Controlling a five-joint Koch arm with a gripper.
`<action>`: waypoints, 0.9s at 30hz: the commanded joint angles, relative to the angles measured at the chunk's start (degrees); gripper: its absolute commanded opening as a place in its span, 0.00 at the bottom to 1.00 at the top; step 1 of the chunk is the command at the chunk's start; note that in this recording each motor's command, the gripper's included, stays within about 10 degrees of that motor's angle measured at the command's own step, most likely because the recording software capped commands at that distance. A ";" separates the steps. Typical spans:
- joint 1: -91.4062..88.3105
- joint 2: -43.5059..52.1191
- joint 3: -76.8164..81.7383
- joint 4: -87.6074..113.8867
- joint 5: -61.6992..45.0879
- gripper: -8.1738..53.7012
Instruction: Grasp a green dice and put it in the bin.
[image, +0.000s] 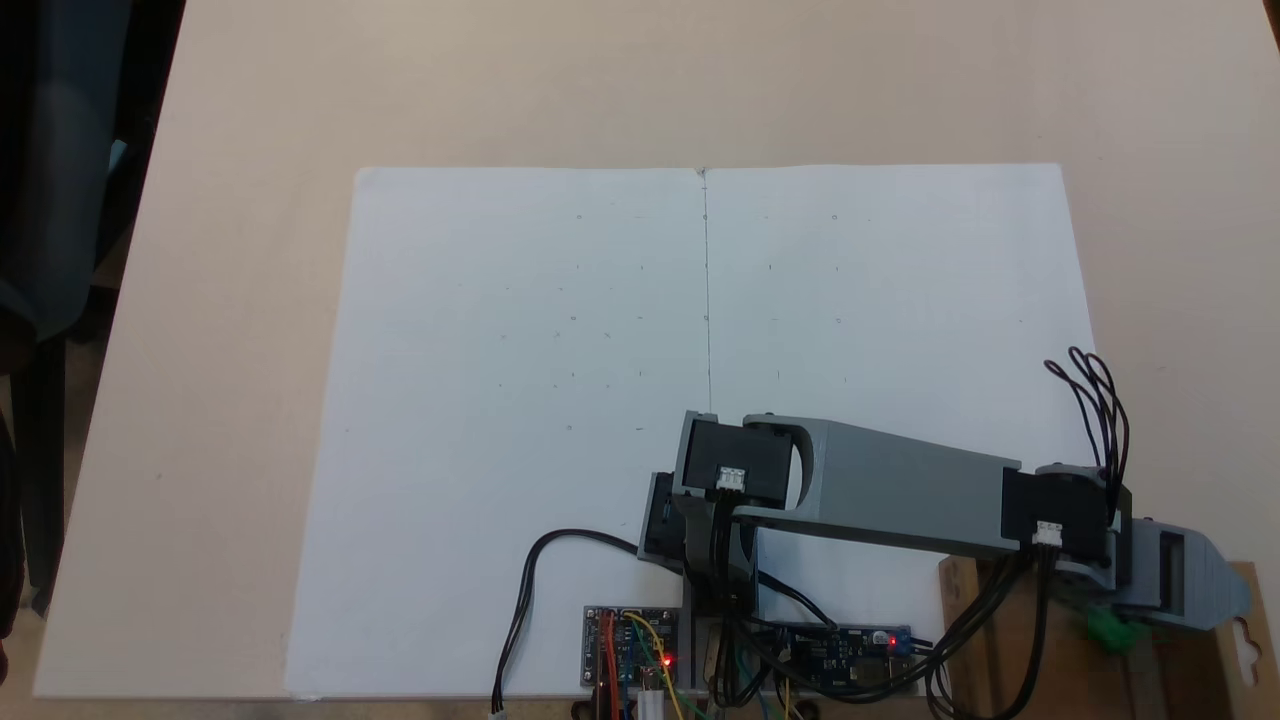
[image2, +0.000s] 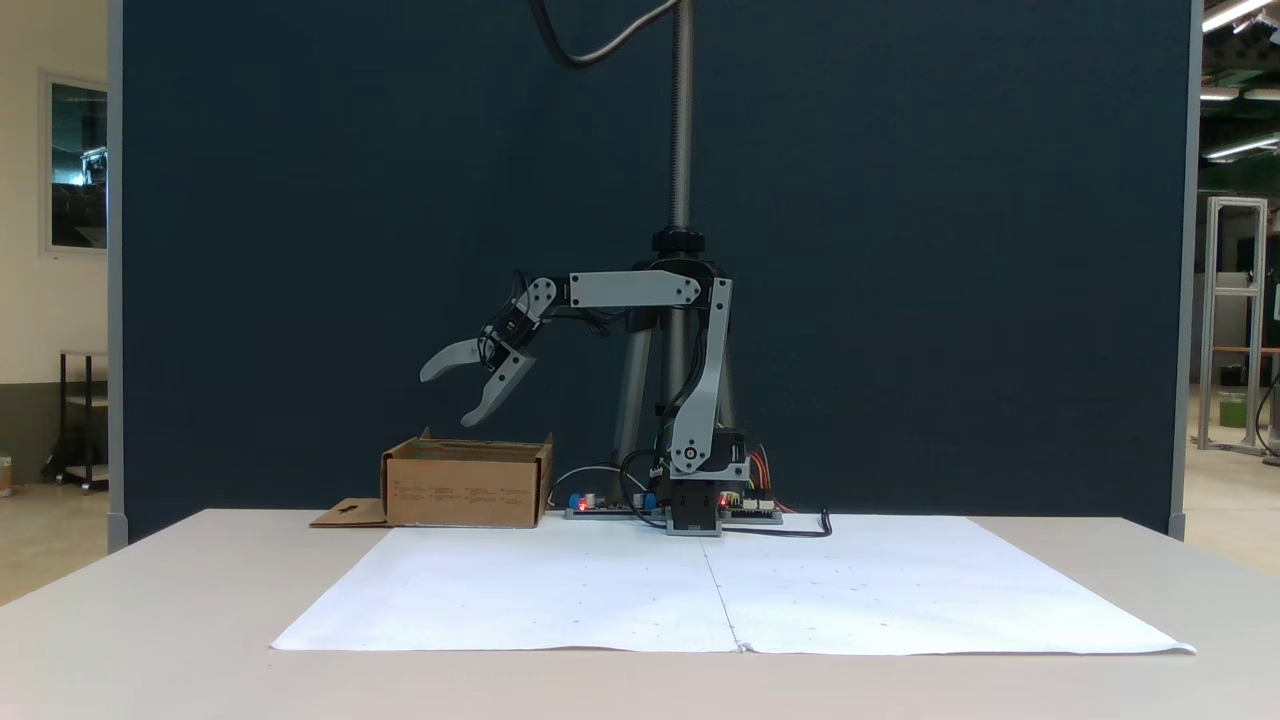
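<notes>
The green dice (image: 1112, 631) shows inside the outline of the bin (image: 968, 640), just below the gripper's lower edge and partly covered by it. Nothing is between the jaws. The bin is a low brown cardboard box (image2: 465, 487) with a flat side flap (image2: 345, 514) that has a hang-hole. My gripper (image2: 450, 396) hangs open above the box, pointing down and to the left in a fixed view, clear of the rim. From above, the gripper (image: 1225, 600) lies over the box at the lower right. The box walls hide the dice in the side view.
A large white paper sheet (image: 620, 400) covers the middle of the beige table. The arm's base (image2: 700, 500) and circuit boards (image: 630, 650) with loose wires sit beside the box. A metal pole (image2: 682, 150) rises behind the base, in front of a dark blue partition.
</notes>
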 joint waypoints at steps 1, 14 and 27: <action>1.14 0.88 -3.34 0.09 -2.37 0.81; -3.08 4.31 -3.96 -1.93 9.93 0.80; -26.46 15.64 -4.04 -2.11 17.49 0.80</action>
